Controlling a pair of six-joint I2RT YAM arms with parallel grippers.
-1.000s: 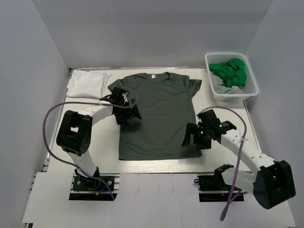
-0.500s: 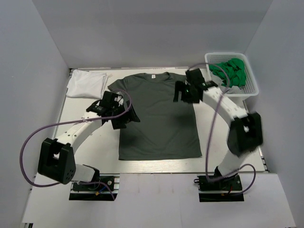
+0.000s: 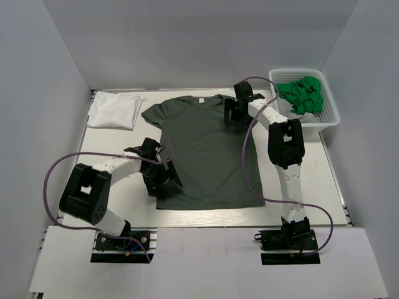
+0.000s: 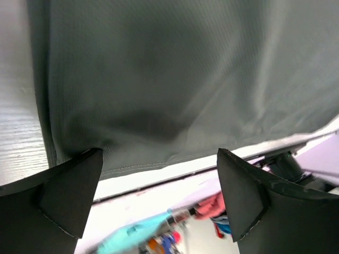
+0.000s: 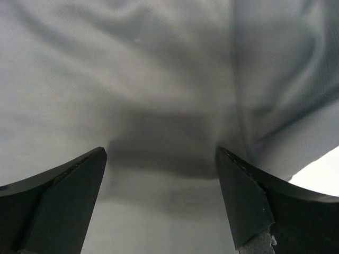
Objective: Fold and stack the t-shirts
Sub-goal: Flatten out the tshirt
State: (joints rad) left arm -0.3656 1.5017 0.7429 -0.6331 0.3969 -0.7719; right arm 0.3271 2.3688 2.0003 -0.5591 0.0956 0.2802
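Even, soft light; blurred wrist close-ups

Readable text: none that I can make out in any of my views.
Collar: a small pale neck tag [image 3: 201, 98] sits inside the neckline of the dark olive-grey t-shirt [image 3: 206, 149], at twelve o'clock on the shirt seen from overhead; its print is too small to read.
Second shirt: the white t-shirt [image 3: 113, 110], at ten o'clock, shows no lettering I can read.
Container: the basket [image 3: 310, 124], at two o'clock, shows nothing legible on its wall.
My left wrist view: coloured shapes [image 4: 159, 238] at six o'clock, below the shirt's hem, are blurred and unreadable.
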